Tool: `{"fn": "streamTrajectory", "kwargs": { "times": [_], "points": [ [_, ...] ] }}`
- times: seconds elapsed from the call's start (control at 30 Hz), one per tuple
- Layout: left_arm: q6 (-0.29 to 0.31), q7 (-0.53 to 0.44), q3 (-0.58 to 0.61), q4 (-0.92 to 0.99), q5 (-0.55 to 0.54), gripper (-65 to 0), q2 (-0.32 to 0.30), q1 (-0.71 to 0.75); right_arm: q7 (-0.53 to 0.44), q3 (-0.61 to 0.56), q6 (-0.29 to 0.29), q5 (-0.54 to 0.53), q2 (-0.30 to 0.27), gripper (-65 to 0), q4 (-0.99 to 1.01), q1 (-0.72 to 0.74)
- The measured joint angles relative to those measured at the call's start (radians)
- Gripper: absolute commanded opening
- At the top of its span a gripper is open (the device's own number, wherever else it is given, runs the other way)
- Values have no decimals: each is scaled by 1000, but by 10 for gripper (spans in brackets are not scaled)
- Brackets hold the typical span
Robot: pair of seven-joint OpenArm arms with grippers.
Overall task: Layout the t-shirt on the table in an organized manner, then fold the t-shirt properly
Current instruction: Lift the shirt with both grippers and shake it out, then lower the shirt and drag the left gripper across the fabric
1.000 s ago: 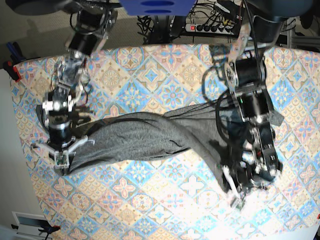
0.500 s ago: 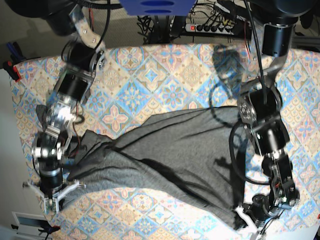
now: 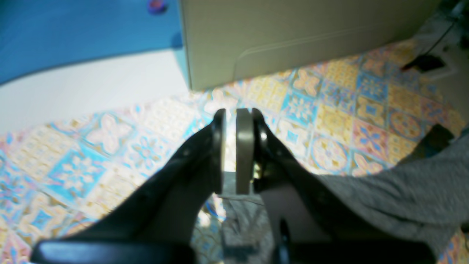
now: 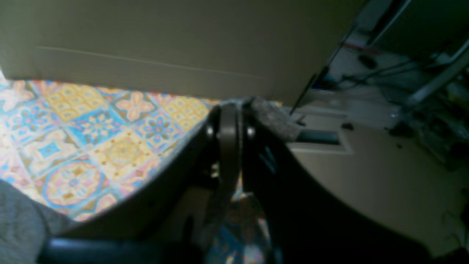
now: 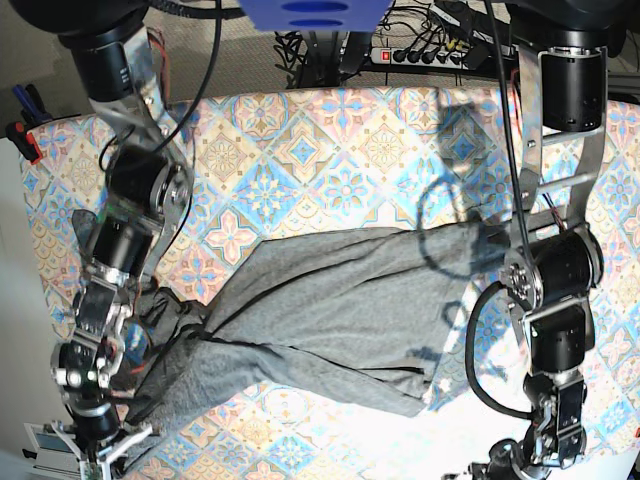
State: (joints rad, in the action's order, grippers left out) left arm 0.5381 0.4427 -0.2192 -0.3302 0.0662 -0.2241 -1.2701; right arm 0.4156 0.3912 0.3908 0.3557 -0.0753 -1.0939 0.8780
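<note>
Grey t-shirt (image 5: 330, 300) lay stretched across the table (image 5: 330, 150), one near corner pinched by the right gripper (image 4: 229, 121).

You're looking at a robotics lab, not a home: 2 arms hang over a table (image 5: 330, 140) in a tiled cloth, a power strip (image 5: 425, 55) and tangled cables (image 5: 320, 50) sit behind it, and a bare floor (image 4: 384, 183) lies beyond.
</note>
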Motion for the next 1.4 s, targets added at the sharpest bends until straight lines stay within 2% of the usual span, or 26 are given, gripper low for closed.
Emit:
{"fn": "streamTrajectory", "kwargs": {
  "times": [0.13,0.2,0.27,0.33,0.43,0.5,0.63,0.67,0.87,0.93,1.0,1.07,1.17,1.27,1.37,1.4],
  "points": [
    [-15,11,5,8,5,-606,-8,10,-27,-1,-2,-4,0,-650,26,58],
    [-14,17,19,14,5,-583,-8,13,-27,-2,-3,-4,0,-650,12,58],
    [-15,21,74,14,5,-515,5,16,-13,-1,-1,-3,0,-650,-17,44],
    [-15,-42,122,0,-17,-432,21,52,-20,-2,-5,-1,0,-650,-40,27],
    [-9,-85,140,-2,-24,-313,41,168,-53,-3,-5,-16,-2,-650,-73,-50],
    [-22,-90,142,8,8,-256,69,290,-26,-3,-6,-4,1,-650,-76,-132],
    [-10,-107,143,20,31,-245,97,463,-2,-3,2,5,9,-650,-82,-220],
    [-6,-166,143,18,25,-245,97,484,-6,-3,5,3,8,-650,-93,-221],
    [-19,-224,142,3,27,-245,89,532,-27,-3,-2,-3,3,-650,-147,-205],
    [-22,-307,162,-4,64,-245,92,565,-19,-3,-2,-3,5,-650,-160,-215],
    [-26,-316,209,-16,146,-257,106,583,-20,-3,-2,-3,4,-650,-180,-222],
    [-38,-346,231,-25,187,-310,120,605,-23,-3,-3,-3,3,-650,-201,-233],
    [-53,-456,227,-36,184,-482,128,663,-15,-3,-2,-4,4,-650,-222,-242],
    [-58,-494,225,-47,154,-634,126,699,-33,-3,-4,-3,2,-650,-237,-268],
    [-47,-525,219,-52,126,-612,124,731,-31,-3,-3,-5,1,-650,-238,-343],
    [-49,-570,219,-57,124,-621,124,750,-24,-3,-3,-4,5,-650,-236,-375]
  ]
}}
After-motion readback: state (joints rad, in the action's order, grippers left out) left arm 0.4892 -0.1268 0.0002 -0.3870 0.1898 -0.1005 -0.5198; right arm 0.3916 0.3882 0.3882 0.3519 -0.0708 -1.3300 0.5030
